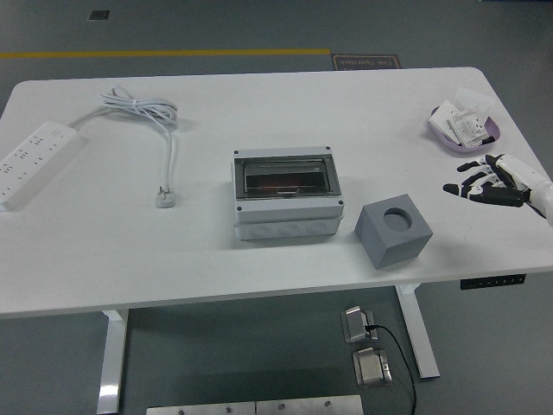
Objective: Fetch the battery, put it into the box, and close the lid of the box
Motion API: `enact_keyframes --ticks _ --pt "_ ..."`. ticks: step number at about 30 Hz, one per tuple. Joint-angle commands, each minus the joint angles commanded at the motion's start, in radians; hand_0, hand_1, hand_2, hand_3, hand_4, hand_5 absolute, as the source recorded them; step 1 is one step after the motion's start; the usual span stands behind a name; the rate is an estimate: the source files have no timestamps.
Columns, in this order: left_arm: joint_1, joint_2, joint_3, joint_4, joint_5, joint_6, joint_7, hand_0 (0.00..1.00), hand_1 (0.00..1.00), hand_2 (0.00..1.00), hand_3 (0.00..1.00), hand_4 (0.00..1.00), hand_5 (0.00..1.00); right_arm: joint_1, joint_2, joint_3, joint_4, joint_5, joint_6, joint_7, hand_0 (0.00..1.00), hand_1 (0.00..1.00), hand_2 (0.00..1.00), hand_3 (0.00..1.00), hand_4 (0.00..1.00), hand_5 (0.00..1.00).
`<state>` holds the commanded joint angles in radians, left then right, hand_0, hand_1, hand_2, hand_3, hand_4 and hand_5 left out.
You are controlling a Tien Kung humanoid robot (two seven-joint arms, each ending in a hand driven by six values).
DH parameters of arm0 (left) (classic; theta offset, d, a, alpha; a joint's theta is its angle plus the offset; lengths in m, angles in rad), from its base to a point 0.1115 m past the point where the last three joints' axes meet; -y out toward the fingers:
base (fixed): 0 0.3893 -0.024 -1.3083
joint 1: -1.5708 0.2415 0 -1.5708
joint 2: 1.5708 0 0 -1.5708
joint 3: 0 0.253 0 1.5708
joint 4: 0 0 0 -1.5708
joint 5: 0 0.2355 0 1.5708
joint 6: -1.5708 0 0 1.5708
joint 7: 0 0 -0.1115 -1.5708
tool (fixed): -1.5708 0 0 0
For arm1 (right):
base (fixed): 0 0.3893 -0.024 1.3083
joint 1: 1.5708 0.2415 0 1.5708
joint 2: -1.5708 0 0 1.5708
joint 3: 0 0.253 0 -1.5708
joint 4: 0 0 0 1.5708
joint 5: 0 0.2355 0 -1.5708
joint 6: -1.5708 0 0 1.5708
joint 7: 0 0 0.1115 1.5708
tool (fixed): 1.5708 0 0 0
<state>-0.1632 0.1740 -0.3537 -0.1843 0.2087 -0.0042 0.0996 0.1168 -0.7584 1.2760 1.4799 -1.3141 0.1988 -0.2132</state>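
1. The white desk (259,259) carries a grey box (286,195) near its middle. The clear lid of the box lies flat over the opening.
2. A grey cube (393,233) with a round hole in its top stands just beside the box, to the right and a little nearer the front edge.
3. A small purple tray (442,134) sits near the far right corner of the desk. It holds some flat white packs (465,124); I cannot tell if one of these is the battery.
4. The right hand (491,185) is above the right edge of the desk, in front of the tray. Its fingers are spread apart and hold nothing.
5. A white power strip (33,162) lies at the left side, and its cable (143,111) coils toward the middle.
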Motion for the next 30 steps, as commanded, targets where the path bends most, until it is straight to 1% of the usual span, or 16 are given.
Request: enact_keyframes --ticks 4,5,6,10,11,16,19,22,23,30 --pt "-0.003 0.005 0.016 0.001 -0.018 0.000 -0.006 0.661 0.739 0.725 0.648 0.638 0.214 -0.067 -0.045 -0.049 0.035 0.151 0.050 0.019 0.492 0.553 0.619 0.731 0.976 0.657" --pt "-0.003 0.006 0.016 0.001 -0.019 0.000 -0.007 0.661 0.739 0.725 0.648 0.638 0.214 -0.085 -0.050 -0.060 0.045 0.193 0.058 0.023 0.498 0.554 0.602 0.680 0.952 0.657" --pt "-0.002 0.006 0.015 0.001 -0.018 0.000 -0.006 0.661 0.739 0.725 0.648 0.638 0.214 -0.099 -0.052 -0.068 0.054 0.229 0.063 0.028 0.498 0.554 0.602 0.680 0.952 0.657" --pt "0.000 0.007 0.003 0.002 -0.008 0.000 -0.002 0.661 0.739 0.725 0.648 0.638 0.214 -0.141 -0.042 -0.102 0.081 0.366 0.071 0.050 0.498 0.554 0.602 0.680 0.952 0.657" --pt "0.000 0.006 0.002 0.002 -0.006 0.000 -0.002 0.661 0.739 0.725 0.648 0.638 0.214 -0.144 -0.038 -0.110 0.084 0.392 0.069 0.054 0.459 0.555 0.605 0.682 0.944 0.663" --pt "-0.005 0.005 0.017 0.002 -0.021 0.000 -0.008 0.661 0.739 0.725 0.648 0.638 0.214 -0.140 -0.013 -0.146 0.094 0.510 0.065 0.075 0.459 0.555 0.605 0.682 0.944 0.663" --pt "-0.009 0.005 0.031 0.003 -0.034 -0.001 -0.014 0.661 0.739 0.725 0.647 0.637 0.214 -0.130 0.002 -0.168 0.093 0.548 0.060 0.085 0.466 0.555 0.606 0.686 0.934 0.671" --pt "-0.010 0.004 0.036 0.003 -0.039 -0.001 -0.015 0.661 0.739 0.725 0.647 0.637 0.214 -0.120 0.018 -0.186 0.087 0.557 0.059 0.091 0.466 0.555 0.606 0.686 0.934 0.671" --pt "-0.010 0.004 0.033 0.003 -0.036 -0.001 -0.014 0.661 0.739 0.725 0.648 0.638 0.213 -0.116 0.023 -0.191 0.084 0.557 0.059 0.093 0.469 0.556 0.607 0.686 0.947 0.676" --pt "-0.010 0.003 0.008 0.002 -0.008 0.000 -0.005 0.661 0.739 0.725 0.647 0.637 0.213 -0.084 0.057 -0.225 0.059 0.554 0.054 0.106 0.483 0.563 0.606 0.686 0.939 0.686"
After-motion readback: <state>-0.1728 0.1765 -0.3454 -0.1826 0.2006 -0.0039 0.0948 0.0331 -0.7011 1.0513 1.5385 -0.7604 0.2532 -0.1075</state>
